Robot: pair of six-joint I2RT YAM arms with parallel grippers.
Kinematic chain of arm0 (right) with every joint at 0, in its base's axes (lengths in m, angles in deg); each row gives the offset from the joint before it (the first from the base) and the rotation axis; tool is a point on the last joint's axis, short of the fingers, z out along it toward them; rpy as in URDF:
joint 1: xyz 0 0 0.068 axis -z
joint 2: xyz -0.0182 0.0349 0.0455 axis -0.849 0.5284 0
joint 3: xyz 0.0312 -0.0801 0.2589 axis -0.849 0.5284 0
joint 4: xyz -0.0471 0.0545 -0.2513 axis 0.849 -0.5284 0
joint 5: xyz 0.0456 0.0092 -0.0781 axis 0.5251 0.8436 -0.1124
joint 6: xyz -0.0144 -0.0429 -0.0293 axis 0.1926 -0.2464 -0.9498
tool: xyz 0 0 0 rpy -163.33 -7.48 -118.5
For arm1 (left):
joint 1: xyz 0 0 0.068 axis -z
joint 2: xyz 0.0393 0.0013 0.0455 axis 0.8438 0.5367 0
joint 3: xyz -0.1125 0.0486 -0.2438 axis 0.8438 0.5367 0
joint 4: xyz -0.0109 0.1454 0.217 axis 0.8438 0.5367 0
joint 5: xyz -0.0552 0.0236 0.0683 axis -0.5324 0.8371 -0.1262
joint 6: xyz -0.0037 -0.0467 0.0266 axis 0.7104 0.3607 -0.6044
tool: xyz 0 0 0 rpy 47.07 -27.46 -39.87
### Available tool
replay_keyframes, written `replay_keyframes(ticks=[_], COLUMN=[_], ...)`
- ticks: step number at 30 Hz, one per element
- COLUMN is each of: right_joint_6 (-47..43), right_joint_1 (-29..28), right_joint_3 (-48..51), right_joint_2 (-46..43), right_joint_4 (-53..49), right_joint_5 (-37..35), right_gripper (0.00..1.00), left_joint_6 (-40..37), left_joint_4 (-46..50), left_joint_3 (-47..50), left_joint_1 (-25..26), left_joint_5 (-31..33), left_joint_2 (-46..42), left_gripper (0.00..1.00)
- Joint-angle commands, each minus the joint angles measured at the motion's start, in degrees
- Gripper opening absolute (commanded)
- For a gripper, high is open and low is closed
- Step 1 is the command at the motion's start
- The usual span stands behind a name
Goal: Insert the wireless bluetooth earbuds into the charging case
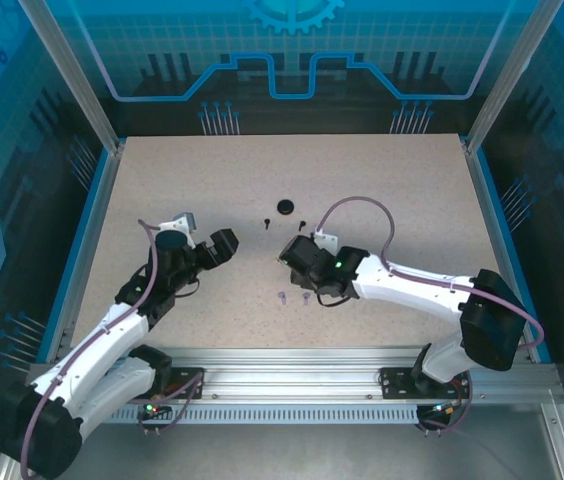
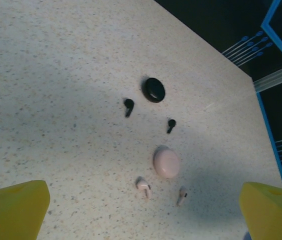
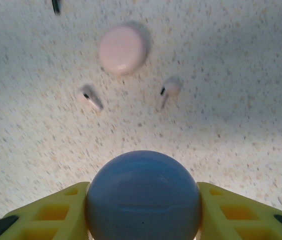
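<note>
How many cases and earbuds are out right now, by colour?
black case: 1
black earbuds: 2
pink case: 1
pink earbuds: 2
lilac case, held in the right hand: 1
lilac earbuds: 0
Total: 7

the table (image 2: 56, 60) is beige with fine brown speckles, edged in blue. the black case (image 2: 154, 90) is glossy, and the black earbuds (image 2: 128, 106) at its 6 o'clock are plain black. further toward 6 o'clock, the pink case (image 2: 166, 162) and pink earbuds (image 2: 143, 187) are pale pink, the buds with dark tips. the round case (image 3: 143, 197) is grey-lilac; the fingers (image 3: 56, 210) at its 3 and 9 o'clock are yellow.
</note>
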Motion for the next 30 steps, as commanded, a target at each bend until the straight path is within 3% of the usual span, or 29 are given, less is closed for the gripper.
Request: replay_keyframes(ticks=[1,17,30], right_joint_6=[-0.5,9.05,14.0], right_joint_1=[1.97,7.0,8.29], right_joint_3=[-3.01,-10.97,-16.89], right_joint_2=[-1.43,2.59,6.1], right_joint_4=[1.86,8.02,8.97], right_joint_5=[1.73,6.68,8.46], right_gripper=[0.4,0.4,0.4], left_joint_6=[1.06,3.24,3.54], left_joint_4=[-10.0,-39.51,-58.5], left_joint_3=[3.13,12.72,12.41], left_joint_1=[0.88,2.55,7.62], left_joint_5=[-4.53,-21.91,-20.38], left_joint_2=[-0.03,5.14,19.65], left_gripper=[0.99,0.99,0.94])
